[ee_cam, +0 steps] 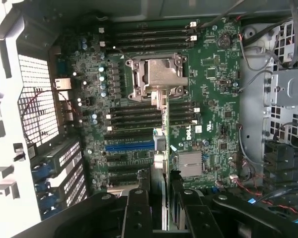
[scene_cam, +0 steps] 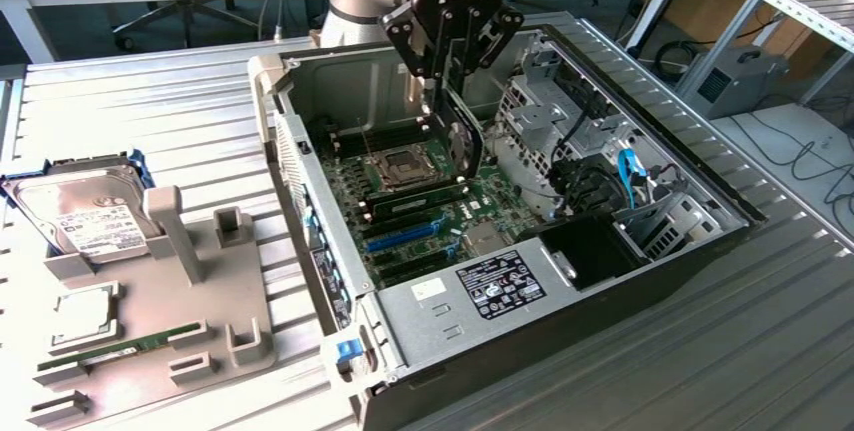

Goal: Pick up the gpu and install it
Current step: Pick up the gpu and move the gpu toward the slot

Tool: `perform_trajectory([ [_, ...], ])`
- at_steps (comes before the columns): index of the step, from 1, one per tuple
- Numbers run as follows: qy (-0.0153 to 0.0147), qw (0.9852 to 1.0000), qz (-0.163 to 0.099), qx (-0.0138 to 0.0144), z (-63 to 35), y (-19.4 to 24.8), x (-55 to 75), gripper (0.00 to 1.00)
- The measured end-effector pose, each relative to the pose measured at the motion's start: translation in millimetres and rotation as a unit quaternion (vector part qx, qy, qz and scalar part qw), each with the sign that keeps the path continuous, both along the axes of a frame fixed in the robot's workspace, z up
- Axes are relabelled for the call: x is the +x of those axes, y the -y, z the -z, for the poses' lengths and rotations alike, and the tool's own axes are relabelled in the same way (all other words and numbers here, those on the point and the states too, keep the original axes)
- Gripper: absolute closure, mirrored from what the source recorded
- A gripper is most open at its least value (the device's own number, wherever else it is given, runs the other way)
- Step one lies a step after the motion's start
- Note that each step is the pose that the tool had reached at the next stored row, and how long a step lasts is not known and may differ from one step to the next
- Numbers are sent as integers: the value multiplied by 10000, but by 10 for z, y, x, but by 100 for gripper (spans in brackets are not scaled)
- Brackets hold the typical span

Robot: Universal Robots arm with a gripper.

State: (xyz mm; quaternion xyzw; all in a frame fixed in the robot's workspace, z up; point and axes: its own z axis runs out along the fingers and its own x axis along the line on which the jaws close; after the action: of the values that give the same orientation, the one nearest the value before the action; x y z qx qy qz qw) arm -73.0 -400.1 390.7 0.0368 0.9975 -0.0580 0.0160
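The gpu [scene_cam: 462, 151] hangs on edge, black face showing, inside the open computer case [scene_cam: 667, 281] above the green motherboard [scene_cam: 501, 191]. My gripper [scene_cam: 450, 81] comes straight down from above and is shut on the card's upper edge. In the wrist view the gpu [ee_cam: 163, 134] appears edge-on as a thin strip between my two black fingers [ee_cam: 139, 210]. It reaches from the CPU socket [ee_cam: 156, 74] past the end of the blue slot [ee_cam: 130, 146]. Whether its lower edge touches the board is hidden.
The case lies on its side on a ribbed metal table [scene_cam: 160, 111]. Drive cages and cables [scene_cam: 621, 176] crowd its side at the exterior view's right. A grey holder [scene_cam: 160, 331] at the exterior view's left carries a hard drive [scene_cam: 83, 216], a chip [scene_cam: 80, 313] and a RAM stick [scene_cam: 120, 346].
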Motion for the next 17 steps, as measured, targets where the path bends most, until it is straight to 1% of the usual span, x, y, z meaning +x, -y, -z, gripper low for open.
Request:
perform_trajectory([
  [3, 0, 10000, 0, -1, 11, -16, 36, 73],
  [5, 0, 10000, 0, -3, 23, -34, 74, 73],
  [9, 0, 10000, 0, -5, 34, -57, 105, 73],
  [11, 0, 10000, 0, -5, 36, -63, 112, 73],
  [17, 0, 10000, 0, -5, 35, -64, 113, 73],
])
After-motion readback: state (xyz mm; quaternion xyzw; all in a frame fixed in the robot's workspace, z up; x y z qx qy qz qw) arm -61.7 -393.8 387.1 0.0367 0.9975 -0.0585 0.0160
